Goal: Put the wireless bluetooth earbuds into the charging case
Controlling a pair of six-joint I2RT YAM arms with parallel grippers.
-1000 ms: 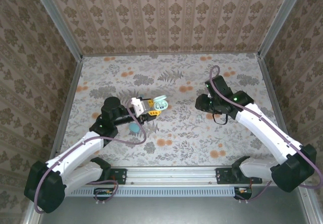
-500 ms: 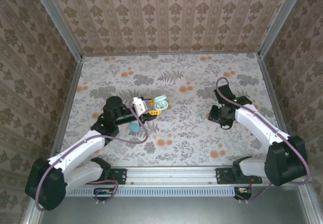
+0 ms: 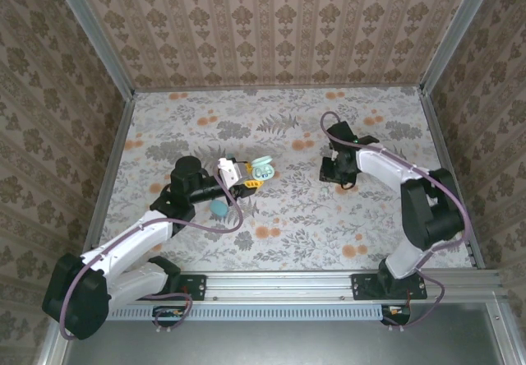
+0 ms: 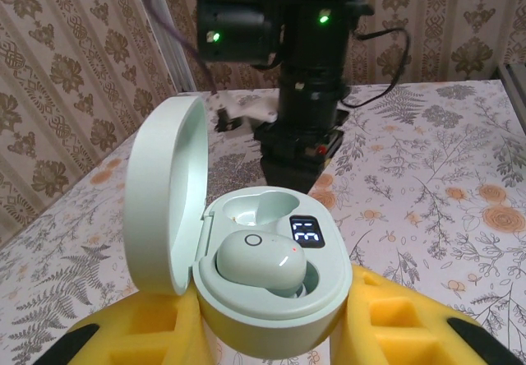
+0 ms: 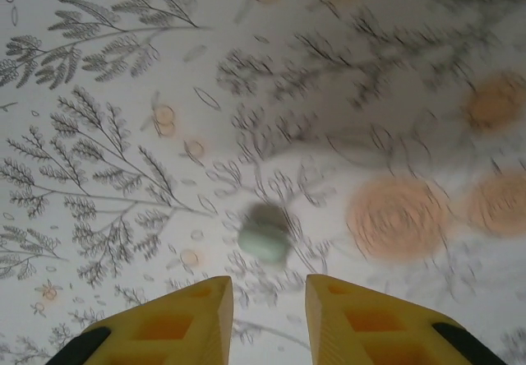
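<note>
The mint-green charging case (image 4: pixel 271 287) has its lid standing open to the left, and my left gripper (image 4: pixel 271 336) is shut on its body. One earbud (image 4: pixel 261 260) sits in the near slot; the far slot (image 4: pixel 259 209) is empty beside a lit display. From above, the case (image 3: pixel 263 168) is held left of centre. A second earbud (image 5: pixel 265 235) lies loose on the floral table just beyond my right gripper (image 5: pixel 269 303), which is open with nothing between its yellow fingers (image 5: pixel 193 320). In the top view the right gripper (image 3: pixel 339 174) points down at the table.
A small teal round object (image 3: pixel 219 207) lies on the table beside the left forearm. Patterned walls with metal rails (image 3: pixel 107 147) enclose the floral table on three sides. The right arm's black wrist (image 4: pixel 308 94) stands beyond the case in the left wrist view.
The right arm swung out to the right, then back left to right of centre, folding its elbow inward; its jaws narrowed. The left arm and case stayed put.
</note>
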